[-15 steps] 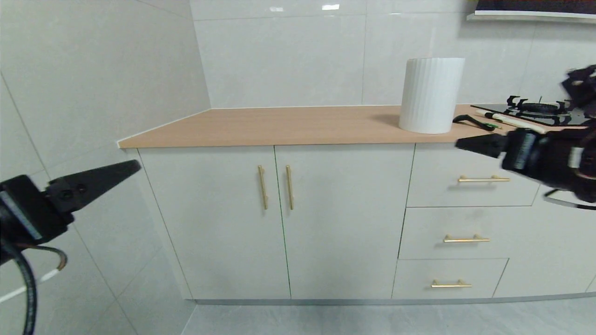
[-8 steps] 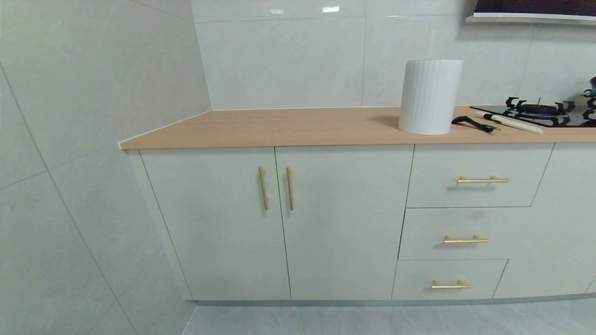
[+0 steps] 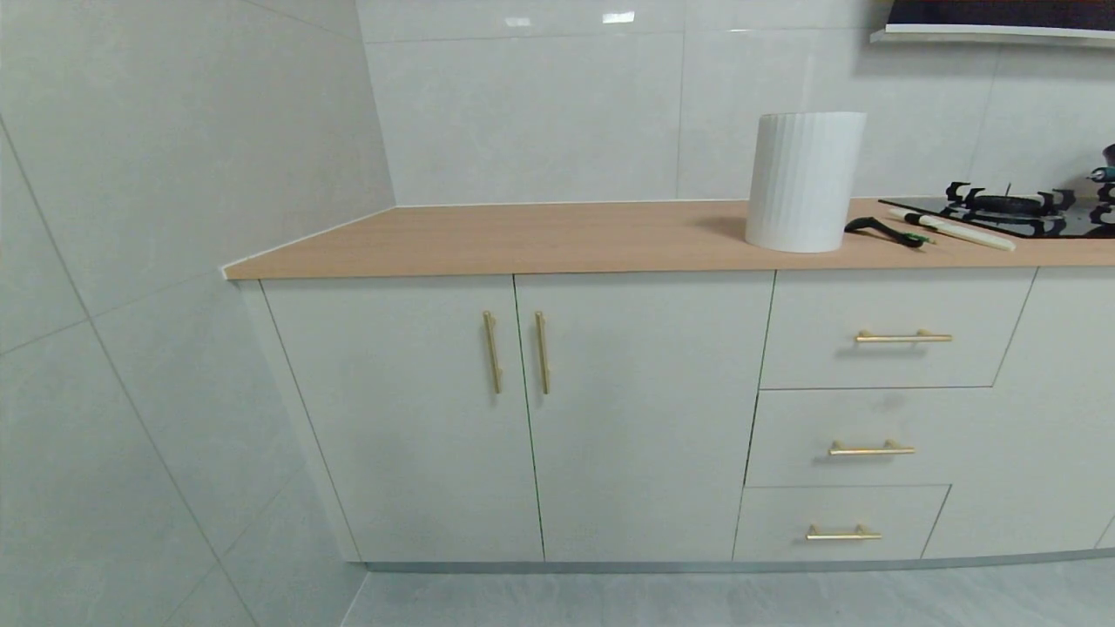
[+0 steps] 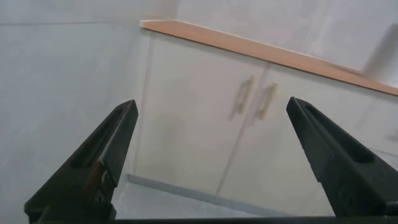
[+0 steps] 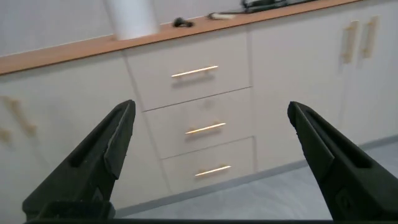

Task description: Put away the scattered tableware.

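Ok: both claws are spread wide, nothing between them. Left gripper faces the matte cabinet doors with slim brass bar handles; right gripper faces the drawer stack. Tableware lies flat on the wood-grain countertop: a curved black utensil and a long pale stick-shaped utensil, between the tall white ribbed cylinder and the glossy black hob.

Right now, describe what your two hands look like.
The left hand has two matte black fingers, broad at the base and tapering to narrow tips, like long wedges. The right hand is the same: a black, wedge-shaped pair.
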Robot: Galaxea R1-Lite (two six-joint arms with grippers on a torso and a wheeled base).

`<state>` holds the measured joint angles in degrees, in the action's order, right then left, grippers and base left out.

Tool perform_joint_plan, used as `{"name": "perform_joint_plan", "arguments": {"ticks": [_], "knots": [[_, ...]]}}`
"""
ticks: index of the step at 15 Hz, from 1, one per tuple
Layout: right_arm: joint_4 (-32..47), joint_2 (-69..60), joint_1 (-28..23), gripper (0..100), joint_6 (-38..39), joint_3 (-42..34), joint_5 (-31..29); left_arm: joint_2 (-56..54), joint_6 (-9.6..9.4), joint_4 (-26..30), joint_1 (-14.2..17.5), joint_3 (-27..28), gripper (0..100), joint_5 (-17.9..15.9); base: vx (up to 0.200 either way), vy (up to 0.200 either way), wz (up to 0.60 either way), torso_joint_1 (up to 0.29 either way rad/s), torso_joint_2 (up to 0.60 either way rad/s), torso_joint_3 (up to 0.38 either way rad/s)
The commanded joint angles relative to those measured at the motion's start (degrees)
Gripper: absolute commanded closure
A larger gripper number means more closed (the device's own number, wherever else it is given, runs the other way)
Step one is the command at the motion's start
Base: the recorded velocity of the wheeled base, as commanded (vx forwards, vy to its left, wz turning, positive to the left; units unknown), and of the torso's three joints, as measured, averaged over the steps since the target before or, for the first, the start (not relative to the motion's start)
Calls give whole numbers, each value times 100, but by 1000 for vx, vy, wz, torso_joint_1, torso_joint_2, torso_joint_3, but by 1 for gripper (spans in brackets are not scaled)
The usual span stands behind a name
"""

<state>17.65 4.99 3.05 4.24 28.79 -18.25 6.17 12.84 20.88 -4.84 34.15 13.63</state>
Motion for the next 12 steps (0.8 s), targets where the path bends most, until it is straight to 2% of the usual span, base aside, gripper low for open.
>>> {"name": "perform_joint_plan", "arguments": {"ticks": [1,2,4,5,7,8,9,10,11,12], "knots": [[-16,-499,-314,0,-301,-462,93,-353,-18,21,352,-92,0,-36,0,0,0,0,0,0],[-25,-499,-314,0,-328,-550,-38,-476,-44,30,502,-180,0,-115,0,0,0,0,0,0],[-43,-499,-314,0,-354,-928,-197,-520,-27,21,537,-681,0,210,0,0,0,0,0,0],[-306,-499,-314,0,-363,-1341,-197,-538,-80,-23,537,-1033,0,369,0,0,0,0,0,0],[-1335,-499,-314,0,-407,-2229,-144,-617,-326,-93,528,-1622,0,386,0,0,0,0,0,0],[-2117,-499,-314,0,-591,-2809,-47,-617,-405,-374,528,-2017,0,377,0,0,0,0,0,0],[-2293,-499,-305,0,-653,-2879,190,-617,-554,-779,528,-2448,0,360,0,0,0,0,0,0],[-2275,-499,-314,0,-662,-2871,454,-617,-791,-1262,528,-2887,0,333,0,0,0,0,0,0],[-2213,-499,-305,0,-670,-2879,603,-617,-906,-1640,519,-3151,0,281,0,0,0,0,0,0],[-2213,-499,-305,0,-670,-2879,603,-617,-906,-1640,519,-3151,0,281,0,0,0,0,0,0]]}}
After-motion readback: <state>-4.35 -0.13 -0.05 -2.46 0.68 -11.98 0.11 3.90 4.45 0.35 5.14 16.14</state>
